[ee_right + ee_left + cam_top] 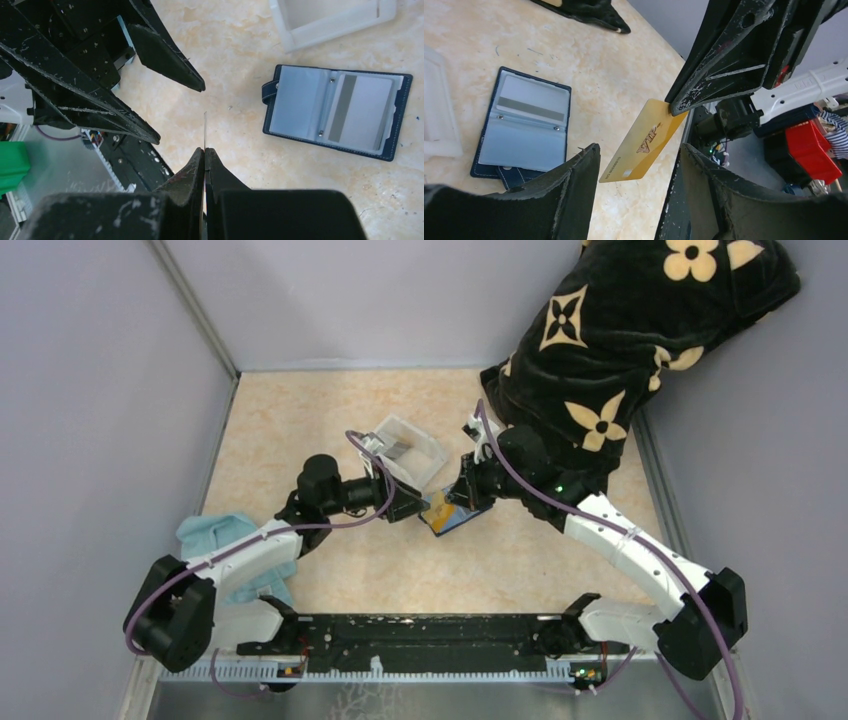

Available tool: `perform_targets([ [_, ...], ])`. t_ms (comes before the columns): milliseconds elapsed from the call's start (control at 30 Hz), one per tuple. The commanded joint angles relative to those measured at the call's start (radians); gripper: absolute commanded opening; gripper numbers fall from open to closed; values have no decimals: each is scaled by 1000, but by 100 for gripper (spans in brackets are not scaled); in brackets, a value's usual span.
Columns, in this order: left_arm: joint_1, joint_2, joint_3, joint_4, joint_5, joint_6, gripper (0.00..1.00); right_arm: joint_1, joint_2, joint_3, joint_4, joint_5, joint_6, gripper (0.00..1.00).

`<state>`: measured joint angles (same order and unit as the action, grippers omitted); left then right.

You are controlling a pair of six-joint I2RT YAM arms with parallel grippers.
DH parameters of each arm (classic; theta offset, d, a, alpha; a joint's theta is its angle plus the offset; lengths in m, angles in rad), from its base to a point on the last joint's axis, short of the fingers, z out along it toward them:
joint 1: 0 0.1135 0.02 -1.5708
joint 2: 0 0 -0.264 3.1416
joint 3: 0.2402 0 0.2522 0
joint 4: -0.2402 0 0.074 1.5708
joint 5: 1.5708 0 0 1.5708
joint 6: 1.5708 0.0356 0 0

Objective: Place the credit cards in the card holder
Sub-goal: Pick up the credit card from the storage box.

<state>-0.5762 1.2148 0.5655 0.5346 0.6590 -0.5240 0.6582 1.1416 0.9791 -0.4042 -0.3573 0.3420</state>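
Both arms stretch inward from their bases and meet over the middle of the table (pixel 300 420), the left arm (pixel 240 550) from one side and the right arm (pixel 620 535) from the other. The right pincer (pixel 204 150) is clenched on a corner of a gold credit card (pixel 644 142), holding it tilted in the air. The left pincer (pixel 639 150) faces it, released, with one finger on either side of the card's free end and neither pressing it. Beside both pincers' tips, lower down, the card holder (pixel 337 112) lies open on the table with a grey-striped card (pixel 357 112) in one pocket. Past the holder sits a white tray (pixel 330 20).
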Motion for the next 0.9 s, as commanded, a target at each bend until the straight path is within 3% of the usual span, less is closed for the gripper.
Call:
perform_targets([
  [0, -4, 5, -6, 34, 102, 31, 66, 6, -43, -2, 67, -58, 30, 0],
  [300, -4, 50, 13, -8, 135, 77, 64, 6, -16, -1, 80, -93, 40, 0],
  [533, -4, 99, 32, 6, 200, 83, 55, 5, 23, 8, 94, -115, 40, 0],
  [567, -4, 105, 34, 8, 207, 84, 52, 4, 29, 9, 95, -116, 40, 0],
  [600, -4, 124, 40, 16, 229, 84, 28, -6, 41, 13, 99, -127, 38, 0],
  [700, -4, 139, 40, 22, 234, 82, 1, -18, 54, 21, 101, -136, 37, 0],
  [800, -4, 150, 20, 58, 225, 55, 0, -36, 56, 27, 98, -133, 36, 0],
  [867, -4, 156, 2, 78, 188, 34, 0, -47, 52, 30, 94, -111, 29, 15],
])
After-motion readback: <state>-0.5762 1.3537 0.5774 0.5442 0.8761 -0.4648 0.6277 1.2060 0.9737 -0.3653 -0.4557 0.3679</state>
